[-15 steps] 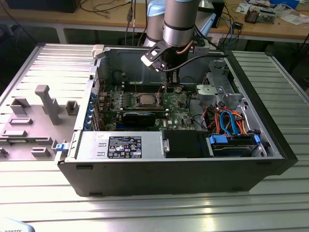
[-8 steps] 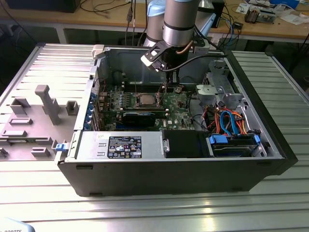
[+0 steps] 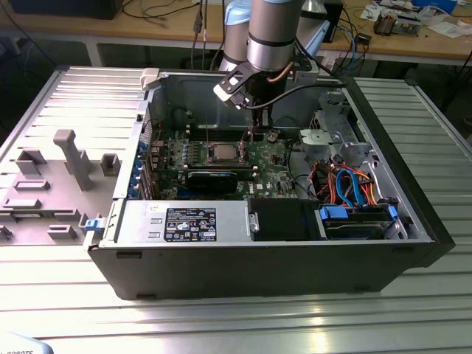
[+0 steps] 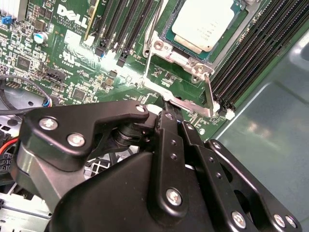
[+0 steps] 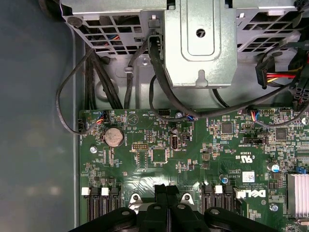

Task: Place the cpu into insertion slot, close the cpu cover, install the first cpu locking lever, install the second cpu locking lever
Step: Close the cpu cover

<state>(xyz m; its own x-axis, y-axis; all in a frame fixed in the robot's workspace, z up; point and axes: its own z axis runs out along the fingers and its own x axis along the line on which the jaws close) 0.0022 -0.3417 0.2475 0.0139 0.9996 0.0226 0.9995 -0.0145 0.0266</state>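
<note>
An open computer case [image 3: 258, 269] lies on a ribbed metal counter [image 3: 221, 324]. The socket [image 4: 169, 37] sits on the case's green board, crowded on all sides. Long black memory slots [image 4: 251, 53] run just beside the socket. A black card [image 3: 210, 179] lies near it, on the side toward the labelled power box [image 3: 184, 221]. To the exterior view's right of the socket stand a silver drive cage [image 3: 332, 133] and a tangle of blue and orange cables [image 3: 350, 188]. A grey moulded tray [image 3: 59, 184] rests well apart from the socket, outside the case on the exterior view's left. The arm hangs straight down into the case, with its end effector [image 3: 253, 134] just beside the socket. The second wrist view gives the close look: the chip [image 4: 207, 24] is seated flat in the socket with its silver top bare. The cover [image 4: 188, 104] stands tilted up off the socket, and green board is visible through its window. There the end effector [image 4: 166, 104] has its fingers pressed together, their tip touching the cover's free edge. The first wrist view looks away from the socket, over a coin battery [image 5: 114, 137], a finned heat sink [image 5: 298, 193] and black cables [image 5: 159, 82] looping under the cage. It also shows the joined fingers [image 5: 161, 193] sitting between two silver tabs.
</note>
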